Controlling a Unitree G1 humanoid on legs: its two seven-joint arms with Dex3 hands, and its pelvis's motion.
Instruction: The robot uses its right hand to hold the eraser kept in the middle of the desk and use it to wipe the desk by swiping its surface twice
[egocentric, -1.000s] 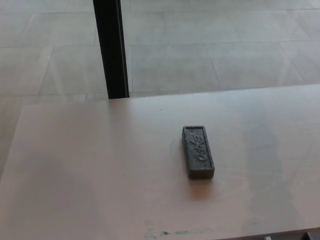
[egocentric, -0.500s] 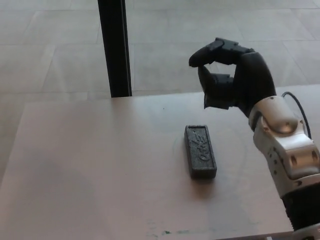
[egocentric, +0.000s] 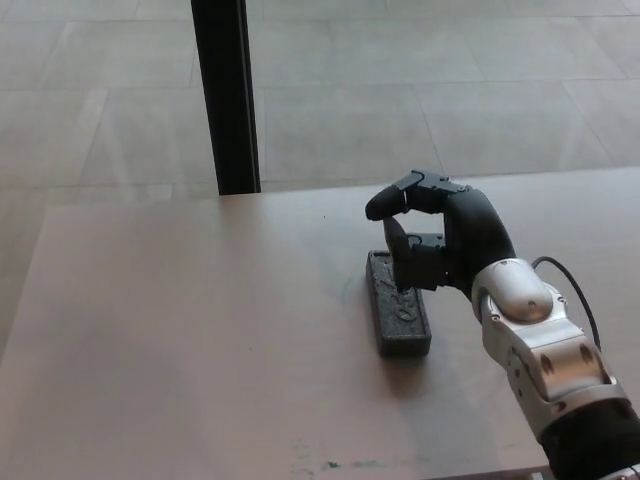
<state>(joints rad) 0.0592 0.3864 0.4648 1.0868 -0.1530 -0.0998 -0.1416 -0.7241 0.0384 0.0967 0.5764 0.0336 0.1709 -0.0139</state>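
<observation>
- The eraser (egocentric: 398, 303), a dark grey block with raised lettering on top, lies flat near the middle of the bench (egocentric: 180, 340), its long axis running from the far edge toward the near edge, tilted slightly.
- The right hand (egocentric: 435, 245) comes in from the near right corner and hangs over the far end of the eraser. Its fingers (egocentric: 400, 198) arch forward above the block, spread from the thumb below them, and nothing is held. Whether any fingertip touches the eraser I cannot tell; the hand covers the far right part of it.
- The step in hand, as I judge it, is taking hold of the eraser. To do it well, the hand should settle lower so thumb and fingers straddle the two long sides, close to the block's middle rather than its far end, so that it stays flat during the swipes.
- The block is low, so the fingertips must come almost down to the bench surface before closing; closing too high would likely slip off the top edges.
- A firm squeeze and light downward pressure should keep the wiping face flat.
- The left hand does not show.
- Faint marks lie on the bench by the near edge (egocentric: 335, 464), below the eraser.
- A black post (egocentric: 225, 95) rises from the tiled floor (egocentric: 450, 90) behind the far edge, well apart from the eraser; nothing on the bench blocks a swipe.
</observation>
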